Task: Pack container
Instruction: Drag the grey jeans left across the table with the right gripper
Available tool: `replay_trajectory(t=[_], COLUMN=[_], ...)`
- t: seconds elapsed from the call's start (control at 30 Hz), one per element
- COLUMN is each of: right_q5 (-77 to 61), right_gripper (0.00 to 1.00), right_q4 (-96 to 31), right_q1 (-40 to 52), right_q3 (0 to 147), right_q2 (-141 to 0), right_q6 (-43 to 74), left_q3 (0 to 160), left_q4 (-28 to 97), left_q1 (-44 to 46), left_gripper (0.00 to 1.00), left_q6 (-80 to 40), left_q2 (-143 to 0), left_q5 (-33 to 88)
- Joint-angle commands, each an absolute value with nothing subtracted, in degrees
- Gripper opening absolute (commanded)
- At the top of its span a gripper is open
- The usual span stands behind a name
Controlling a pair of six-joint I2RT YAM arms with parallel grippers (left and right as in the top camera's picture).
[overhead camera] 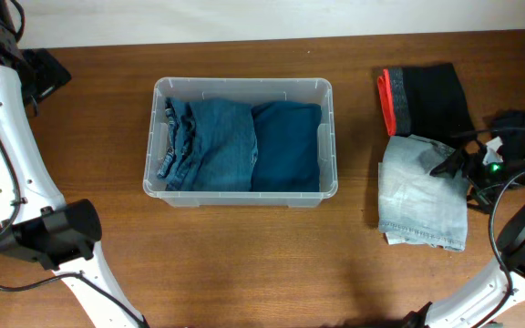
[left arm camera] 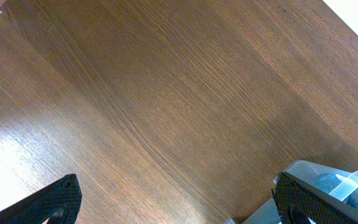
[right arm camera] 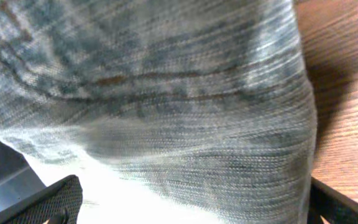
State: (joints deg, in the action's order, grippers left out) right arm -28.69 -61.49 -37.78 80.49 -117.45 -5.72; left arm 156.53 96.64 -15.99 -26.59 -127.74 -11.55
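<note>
Right fingers point(right arm camera: 50, 200) gape over pale folded denim jeans point(overhead camera: 422, 196): pinch all layers deep before lifting to clear rectangular plastic bin point(overhead camera: 241, 83).

Left fingers point(left arm camera: 56, 200) spread wide; right fingers point(right arm camera: 50, 203) spread wide.

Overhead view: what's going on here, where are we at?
Two arms are packing clothes into the clear bin. Blue jeans and a darker blue garment lie folded side by side inside it. The right hand is open, close above the pale folded jeans on the table right of the bin, gripping nothing. A black garment with red trim lies next to them. The left hand is open and empty over bare table left of the bin.
</note>
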Motion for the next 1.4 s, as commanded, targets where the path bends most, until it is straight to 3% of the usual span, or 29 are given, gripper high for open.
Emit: replay_trajectory(t=[0.0,0.53,0.83,0.93,1.1,1.37], right_q5=[-34.11,-32.84,-36.25,-36.25,-36.21,-39.40], right_gripper=[0.98,0.98,0.99,0.62,0.60,0.37], right_q4=[-61.43,-48.95,-48.42,-48.42,-48.82,-49.21], right_q1=[-37.45,-34.76,-34.13,-34.13,-34.13,-34.15], right_q3=[79.40,68.10,67.40,67.40,67.40,67.42], right_q2=[-118.61,-118.63,-118.65,-118.67,-118.67,-118.65], right_q6=[-12.19,-18.20,-18.22,-18.20,-18.20,-18.15], left_q3=[156.20,156.20,156.20,156.20,156.20,156.20], left_q4=[96.68,96.68,96.68,96.68,96.68,96.68], left_q1=[-16.03,-16.03,-16.03,-16.03,-16.03,-16.03], left_gripper=[0.99,0.99,0.99,0.99,0.99,0.99], left_q6=[-26.89,-26.89,-26.89,-26.89,-26.89,-26.89], left_q2=[-126.85,-126.82,-126.85,-126.85,-126.85,-126.85], left_q5=[-11.77,-11.77,-11.79,-11.79,-11.77,-11.79])
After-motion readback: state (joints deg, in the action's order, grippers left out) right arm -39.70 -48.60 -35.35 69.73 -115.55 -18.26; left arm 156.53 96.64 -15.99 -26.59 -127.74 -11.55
